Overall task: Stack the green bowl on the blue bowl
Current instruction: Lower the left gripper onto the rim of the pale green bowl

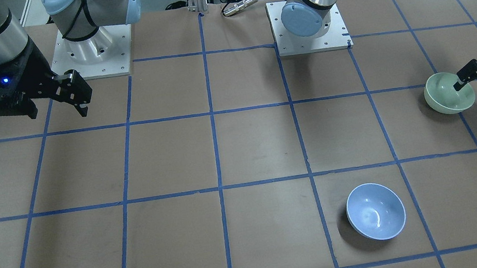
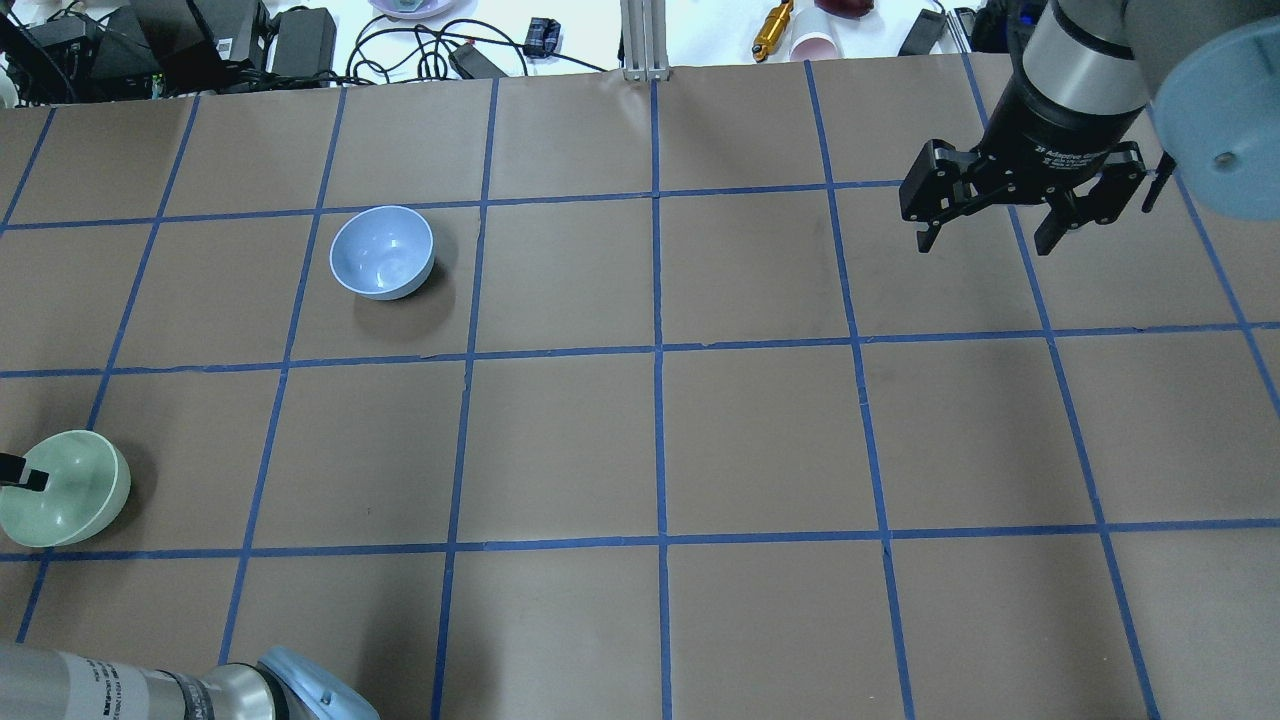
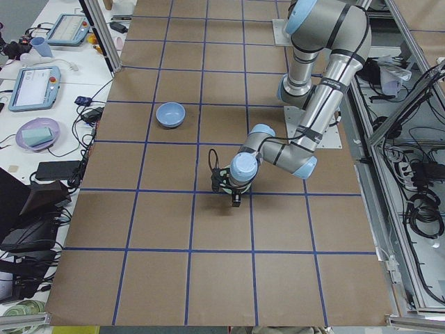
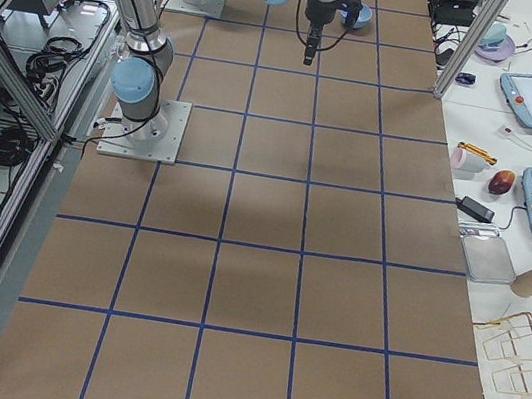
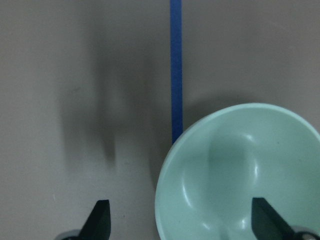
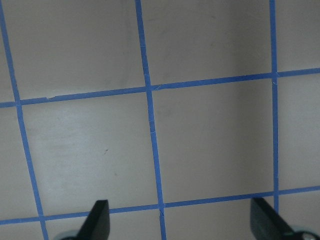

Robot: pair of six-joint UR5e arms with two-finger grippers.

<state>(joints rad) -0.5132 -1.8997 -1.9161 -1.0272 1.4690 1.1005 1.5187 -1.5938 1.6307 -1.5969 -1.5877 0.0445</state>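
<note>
The pale green bowl stands upright well in from the table's edges on my left side; it also shows in the overhead view and the left wrist view. My left gripper is open and straddles the bowl's rim, with one finger inside the bowl and the other outside. The light blue bowl stands upright and alone, farther out on the table. My right gripper is open and empty, held above bare table far from both bowls.
The brown table has a grid of blue tape lines. The two arm bases stand at the robot's edge. Cables, a cup and gadgets lie beyond the far edge.
</note>
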